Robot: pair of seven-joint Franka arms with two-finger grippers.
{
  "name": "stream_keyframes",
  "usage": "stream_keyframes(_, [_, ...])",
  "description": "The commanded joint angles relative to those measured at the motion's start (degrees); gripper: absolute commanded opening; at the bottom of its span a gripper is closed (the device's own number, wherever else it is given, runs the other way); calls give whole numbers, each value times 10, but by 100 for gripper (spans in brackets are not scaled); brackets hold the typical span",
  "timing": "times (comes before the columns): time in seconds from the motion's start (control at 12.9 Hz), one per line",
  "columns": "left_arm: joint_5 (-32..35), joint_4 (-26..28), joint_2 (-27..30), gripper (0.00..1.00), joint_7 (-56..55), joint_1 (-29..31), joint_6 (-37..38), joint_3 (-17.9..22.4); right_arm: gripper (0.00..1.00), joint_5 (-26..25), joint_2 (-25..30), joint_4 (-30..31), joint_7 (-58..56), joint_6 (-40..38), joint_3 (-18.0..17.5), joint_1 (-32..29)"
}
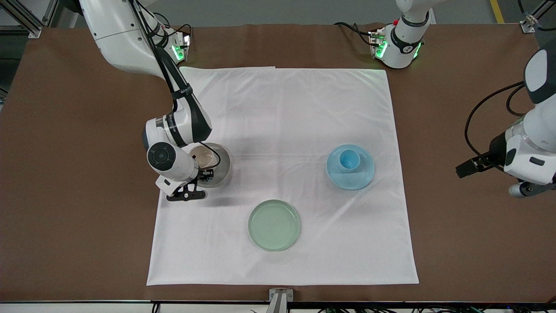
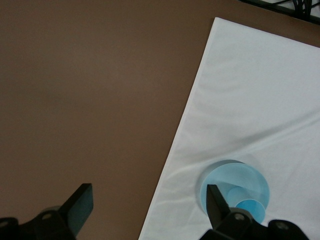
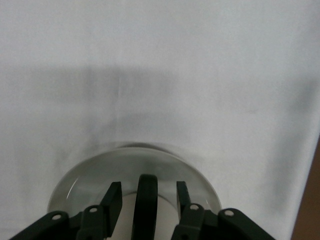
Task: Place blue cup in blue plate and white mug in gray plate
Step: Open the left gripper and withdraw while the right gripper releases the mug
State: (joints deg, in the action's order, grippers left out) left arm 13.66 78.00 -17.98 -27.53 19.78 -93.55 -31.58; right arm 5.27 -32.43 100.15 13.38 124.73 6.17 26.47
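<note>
1. In the front view we see the blue cup (image 1: pixel 348 159) standing upright in the blue plate (image 1: pixel 362 176), right of the center of the frame, so we judge this half of the task as finished.
2. The white mug (image 1: pixel 202 157) stands on the gray plate (image 1: pixel 222 167), left of the center, partly covered by the right arm.
3. The right gripper (image 3: pixel 145 200) is low over the mug. In the right wrist view its two fingers (image 3: pixel 113 197) stand on both sides of the dark handle (image 3: pixel 147 200) with small gaps, so we think it is a little open and holds nothing.
4. The left gripper (image 2: pixel 147 202) is wide open and empty. It is moving over the bare brown table (image 1: pixel 456 226) at the right edge of the front view, well apart from the blue plate.
5. A pale green plate (image 1: pixel 274 224) lies empty at lower center on the white cloth (image 1: pixel 282 113).
6. Risk, as we judge it: if the right gripper rises crooked, one finger can catch the handle and tip the mug or pull it off the plate.
7. A sideways move can also push the plate and wrinkle the cloth.
</note>
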Motion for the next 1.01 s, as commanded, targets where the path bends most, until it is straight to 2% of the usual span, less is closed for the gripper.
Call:
stream_keyframes(0.0, [-52,10,58,100,78,25,48,-9,100,-1,105,13,4,-118,3,-13])
stream_keyframes(0.16, [-73,15,91,100,121,22,55,6,100,-3,173,14,2,-213,3,-53])
stream_keyframes(0.31, [-87,39,130,100,165,-80,68,133,100,-6,230,19,-4,-279,3,-94])
stream_keyframes(0.39, [-120,57,152,100,177,-94,86,164,100,-11,256,27,-4,-298,3,-110])
stream_keyframes(0.47, [-140,87,175,100,175,-98,95,172,100,-31,285,43,-5,-306,3,-127])
stream_keyframes(0.62, [-143,136,219,100,178,-163,98,242,100,-54,325,66,-37,-306,3,-156])
stream_keyframes(0.78, [-144,180,258,100,186,-170,98,252,100,-54,330,66,-95,-306,3,-197])
stream_keyframes(0.93, [-143,202,275,100,193,-175,99,253,100,-54,329,63,-122,-301,3,-228])
